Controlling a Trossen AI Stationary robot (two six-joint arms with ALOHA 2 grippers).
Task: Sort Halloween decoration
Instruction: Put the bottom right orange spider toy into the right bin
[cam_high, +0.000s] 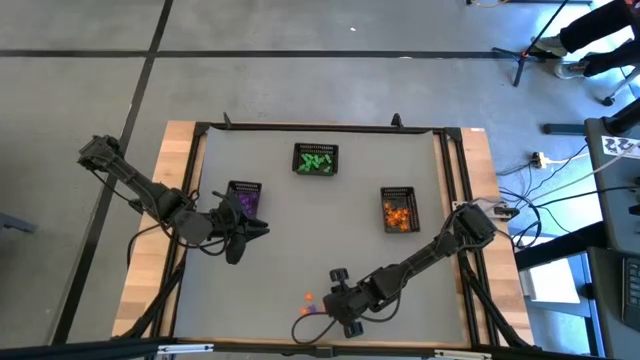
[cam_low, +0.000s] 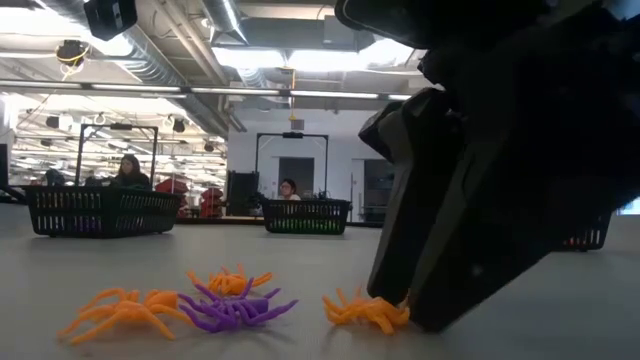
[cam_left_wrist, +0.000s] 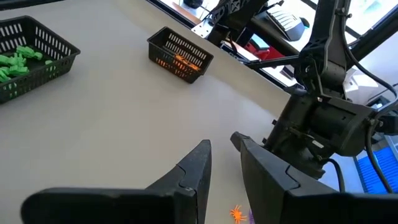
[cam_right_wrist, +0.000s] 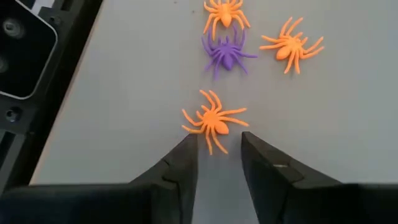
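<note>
No readable text, label, brand, number or sign shows in any view. The black-and-white patterned card (cam_high: 624, 146) beyond the desk's right edge carries marks only, none legible as characters. The baskets (cam_high: 315, 160) and the dark arms carry no lettering that can be made out.

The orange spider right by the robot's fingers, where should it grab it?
Probably across the plump body of the nearest orange spider, coming straight down from above. It lies flat on the table, apart from the other spiders, and its thin legs look bendy. The right gripper is open just short of it.
</note>
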